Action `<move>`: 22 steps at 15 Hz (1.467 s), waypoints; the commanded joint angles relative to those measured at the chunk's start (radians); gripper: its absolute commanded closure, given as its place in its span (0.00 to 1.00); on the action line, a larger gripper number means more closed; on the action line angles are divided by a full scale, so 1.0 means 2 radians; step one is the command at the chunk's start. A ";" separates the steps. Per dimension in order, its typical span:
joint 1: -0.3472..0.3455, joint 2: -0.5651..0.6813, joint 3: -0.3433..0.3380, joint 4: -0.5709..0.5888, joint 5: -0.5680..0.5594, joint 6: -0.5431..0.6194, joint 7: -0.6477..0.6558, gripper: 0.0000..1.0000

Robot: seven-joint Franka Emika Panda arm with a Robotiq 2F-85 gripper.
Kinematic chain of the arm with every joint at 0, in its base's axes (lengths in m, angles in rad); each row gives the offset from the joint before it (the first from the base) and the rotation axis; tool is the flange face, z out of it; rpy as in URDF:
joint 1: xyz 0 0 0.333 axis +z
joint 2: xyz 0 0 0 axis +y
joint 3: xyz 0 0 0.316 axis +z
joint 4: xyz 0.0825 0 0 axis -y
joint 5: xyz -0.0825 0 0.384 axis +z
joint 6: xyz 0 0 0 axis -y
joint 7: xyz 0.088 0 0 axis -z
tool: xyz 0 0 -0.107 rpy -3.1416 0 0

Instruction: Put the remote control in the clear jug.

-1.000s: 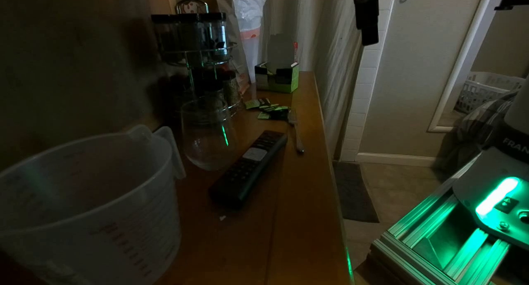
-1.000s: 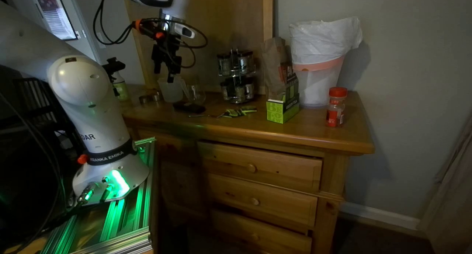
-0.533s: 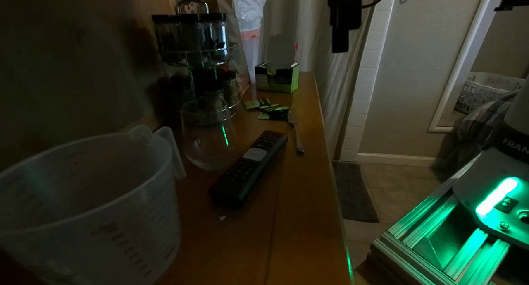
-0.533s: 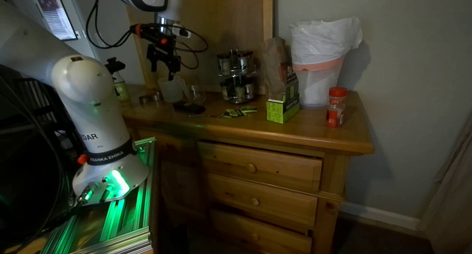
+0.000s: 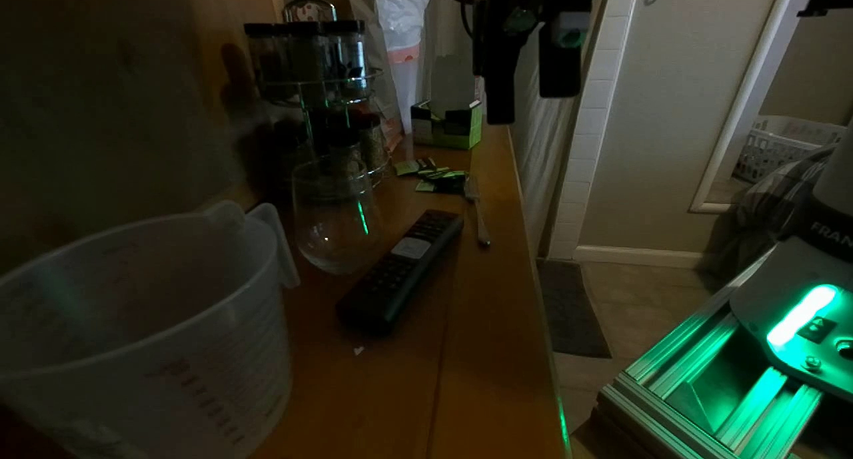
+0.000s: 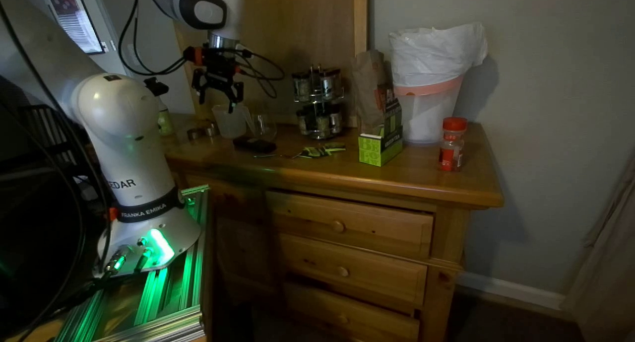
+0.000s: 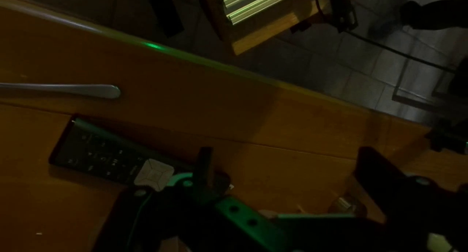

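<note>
The black remote control [image 5: 400, 272] lies flat on the wooden dresser top, buttons up; it also shows in an exterior view [image 6: 254, 144] and in the wrist view [image 7: 106, 153]. The translucent clear jug [image 5: 220, 359] stands upright near it, handle toward the glass; it also shows behind the gripper in an exterior view [image 6: 230, 123]. My gripper [image 7: 285, 151] is open and empty, its jaws wide apart over bare wood. The left finger covers the remote's end in the wrist view. In both exterior views the gripper [image 5: 530, 106] [image 6: 217, 105] hangs above the dresser, clear of both things.
A clear stemless glass [image 5: 333, 226] stands between jug and remote. A metal utensil [image 7: 84, 90] lies by the front edge. Tea packets [image 6: 320, 151], a green box [image 6: 379, 146] and a spice rack [image 6: 317, 103] stand or lie farther along. A red-lidded jar [image 6: 452, 143] is at the far end.
My gripper has come lower and turned, so that both fingers show in both exterior views. The remote control and the jug have not moved.
</note>
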 commanded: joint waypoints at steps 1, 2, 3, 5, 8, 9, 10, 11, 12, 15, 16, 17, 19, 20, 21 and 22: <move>0.000 0.004 -0.001 0.003 0.000 -0.001 -0.005 0.00; -0.001 0.006 -0.002 0.004 0.000 -0.001 -0.008 0.00; -0.001 0.007 -0.002 0.005 0.000 -0.001 -0.009 0.00; 0.007 -0.006 -0.007 -0.010 0.009 0.066 -0.066 0.00; 0.018 -0.003 -0.024 -0.022 0.020 0.128 -0.144 0.00; 0.024 -0.005 -0.036 -0.028 0.030 0.141 -0.177 0.00; 0.030 -0.006 -0.047 -0.033 0.039 0.153 -0.208 0.00; 0.036 -0.005 -0.058 -0.037 0.045 0.161 -0.244 0.00; 0.042 -0.003 -0.069 -0.039 0.054 0.164 -0.280 0.00; 0.051 0.018 -0.091 -0.026 0.067 0.148 -0.380 0.00; 0.053 0.022 -0.095 -0.026 0.070 0.139 -0.410 0.00; 0.056 0.028 -0.101 -0.025 0.080 0.124 -0.440 0.00; 0.054 0.032 -0.098 -0.013 0.096 0.065 -0.462 0.00; 0.035 0.033 -0.071 -0.002 0.071 0.030 -0.404 0.00; 0.020 0.035 -0.043 0.004 0.042 0.017 -0.356 0.00; 0.016 0.036 -0.029 0.007 0.033 0.016 -0.336 0.00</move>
